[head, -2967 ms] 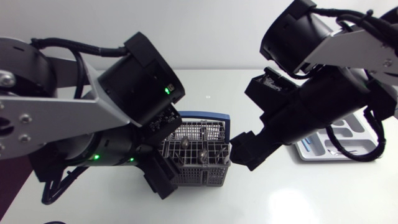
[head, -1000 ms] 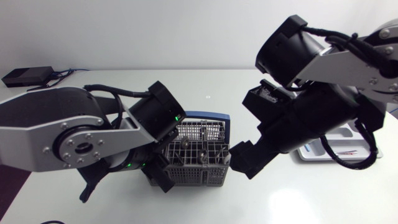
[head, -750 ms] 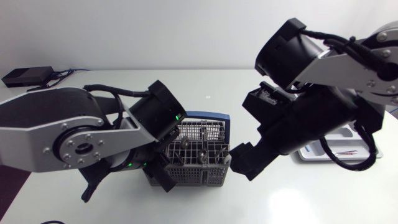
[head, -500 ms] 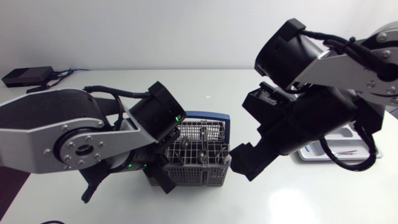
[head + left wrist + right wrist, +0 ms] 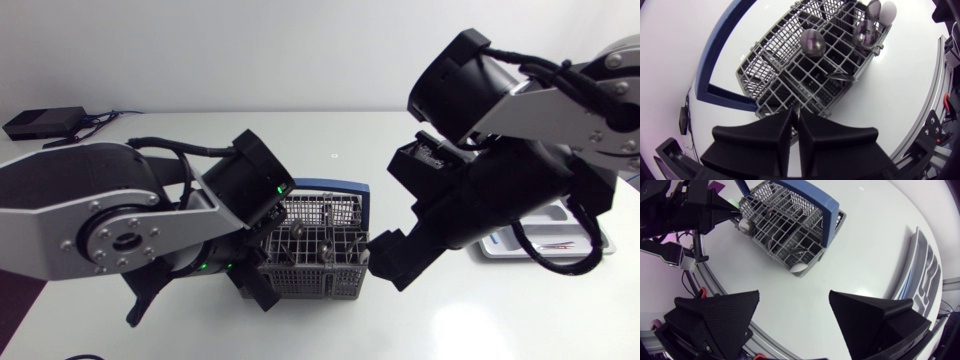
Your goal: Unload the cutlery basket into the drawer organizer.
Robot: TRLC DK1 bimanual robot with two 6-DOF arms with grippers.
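Note:
The grey grid cutlery basket [image 5: 318,252] with a blue handle [image 5: 352,186] stands mid-table between my two arms. It holds a few spoons [image 5: 812,41], one of them white [image 5: 800,269]. My left gripper [image 5: 257,285] is at the basket's near left corner. In the left wrist view its fingers [image 5: 796,117] stand close together. My right gripper [image 5: 395,262] hangs just right of the basket, open wide [image 5: 794,295] with nothing between its fingers. The white drawer organizer [image 5: 503,243] lies at the right, mostly hidden behind my right arm, and its edge [image 5: 922,270] shows in the right wrist view.
A small black box with cables [image 5: 44,122] sits at the back left of the table. The table's front left edge [image 5: 22,300] runs close to my left arm. A thin piece of cutlery [image 5: 555,243] lies in the organizer.
Three seconds ago my left arm stood higher, close to the camera; it has since lowered to the basket's left side. Over the last second both arms and the basket have hardly moved.

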